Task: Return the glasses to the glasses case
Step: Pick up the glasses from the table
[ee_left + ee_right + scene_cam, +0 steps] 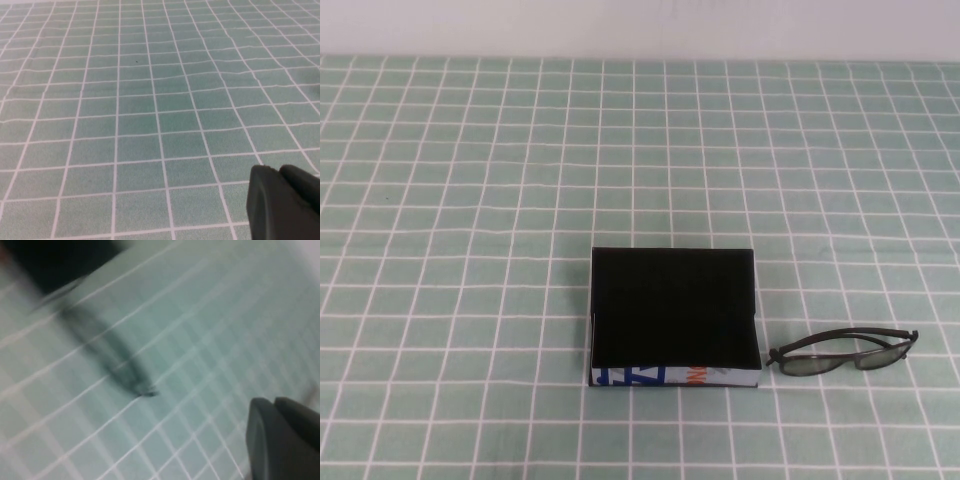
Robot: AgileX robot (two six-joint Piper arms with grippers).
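Observation:
The glasses case [673, 310] lies open near the table's front middle, black inside, with a white front side printed in blue and orange. The glasses [842, 353], dark-framed with tinted lenses, lie on the cloth just right of the case, close to its front right corner, arms folded. Neither arm shows in the high view. My left gripper [278, 173] is shut and empty over bare cloth. My right gripper [274, 403] is shut and empty; its blurred view shows the glasses [107, 352] and a corner of the case [55, 260] some way ahead of it.
A green tablecloth with a white grid [470, 200] covers the whole table, up to a pale wall [640, 25] at the back.

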